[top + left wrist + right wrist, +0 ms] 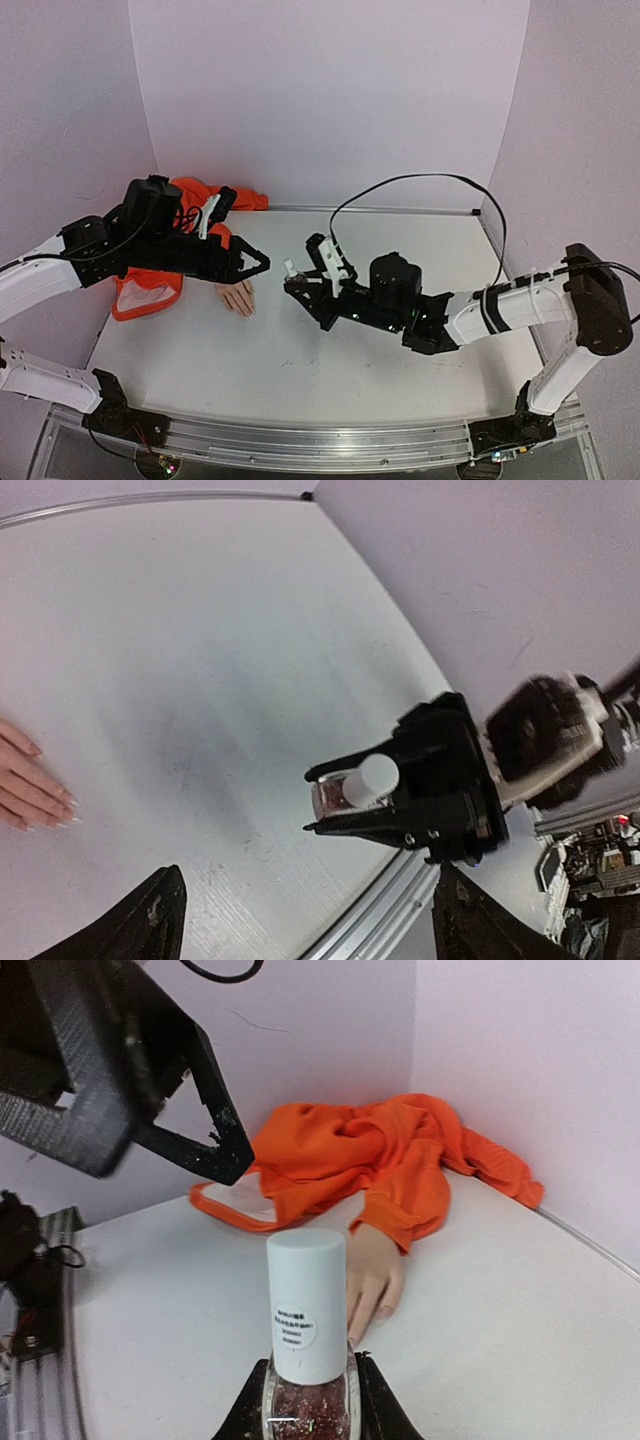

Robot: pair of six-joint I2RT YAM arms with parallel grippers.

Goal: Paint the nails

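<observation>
Setting: robot lab test cell. White surface [300, 350] boxed by plain lilac panels [330, 90] at 9, 12 and 3 o'clock. Aluminium rail [300, 442] at 6 o'clock carries two arm bases [108, 408]. Black cable [420, 178] loops loose at 1 o'clock.

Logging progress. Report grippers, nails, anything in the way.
Left gripper open, empty. Right gripper shut on capped bottle. Nails pale, hand flat on table. Nothing between.

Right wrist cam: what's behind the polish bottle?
The mannequin hand lies flat on the table, fingers toward the camera, orange sleeve bunched behind it. The bottle hides part of the hand, so some nails go unseen.
</observation>
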